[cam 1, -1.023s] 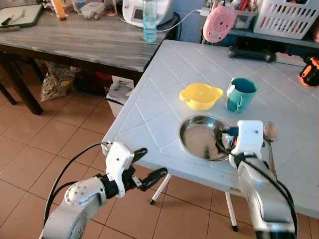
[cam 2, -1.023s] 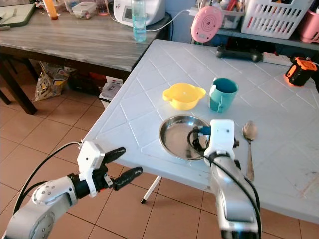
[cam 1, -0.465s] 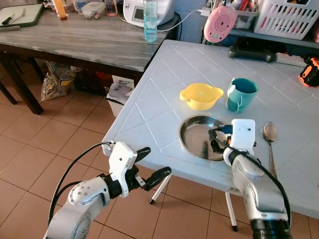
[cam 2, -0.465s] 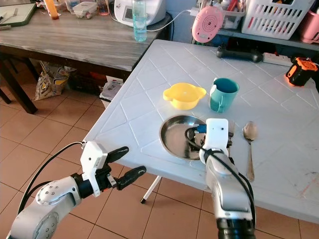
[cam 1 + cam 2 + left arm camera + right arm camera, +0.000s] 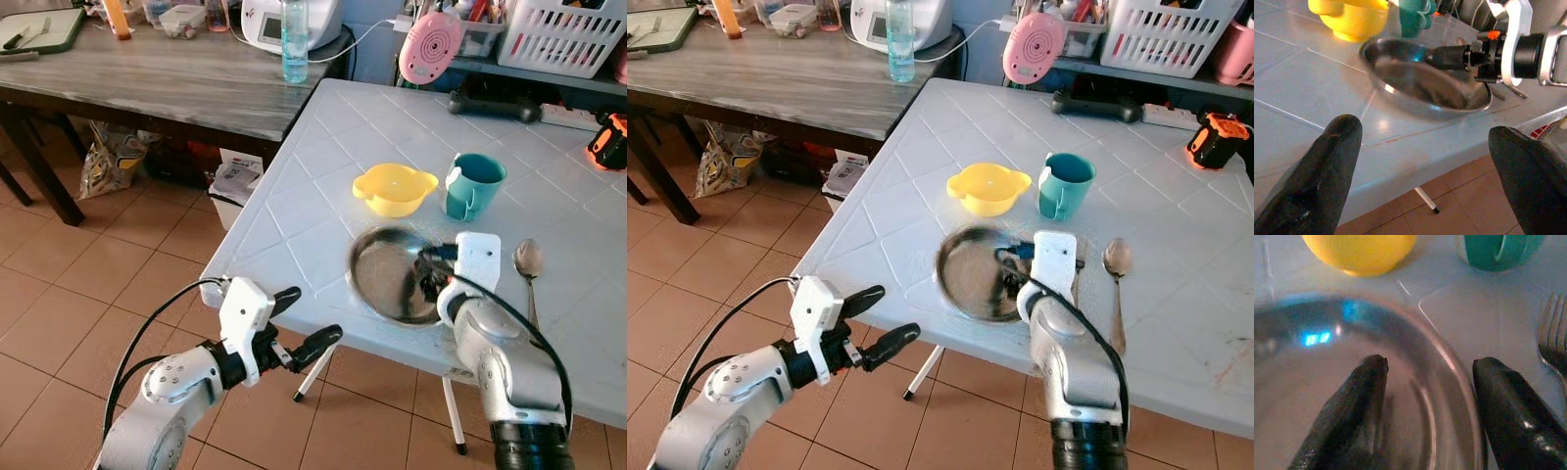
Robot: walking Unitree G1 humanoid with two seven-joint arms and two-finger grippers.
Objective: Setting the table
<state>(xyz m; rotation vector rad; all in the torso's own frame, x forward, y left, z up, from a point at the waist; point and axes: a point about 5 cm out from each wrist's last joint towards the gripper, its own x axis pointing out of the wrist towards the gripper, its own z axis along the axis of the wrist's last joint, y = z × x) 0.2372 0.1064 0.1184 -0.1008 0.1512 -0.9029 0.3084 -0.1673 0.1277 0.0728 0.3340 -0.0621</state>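
White tiled bench (image 5: 323, 166) near dark wooden table (image 5: 157, 78); floor of brown tiles.

Steel plate (image 5: 387, 274) round, shiny, shallow, blurred in eye views, near front edge of bench.

Right claw (image 5: 1427, 406): fingers apart, one inside plate, one outside over rim.

Left claw (image 5: 304, 318): fingers apart, low before bench edge.

One yellow bowl (image 5: 394, 188), one teal mug (image 5: 472, 184), one spoon (image 5: 529, 262), one fork (image 5: 1553, 340).

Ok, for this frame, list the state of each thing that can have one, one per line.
Steel plate: on the white table, blurred, right claw straddling its rim.
Right claw: open.
Left claw: open, off the table edge.
Yellow bowl: upright.
Teal mug: upright.
Spoon: lying flat.
Fork: lying flat.
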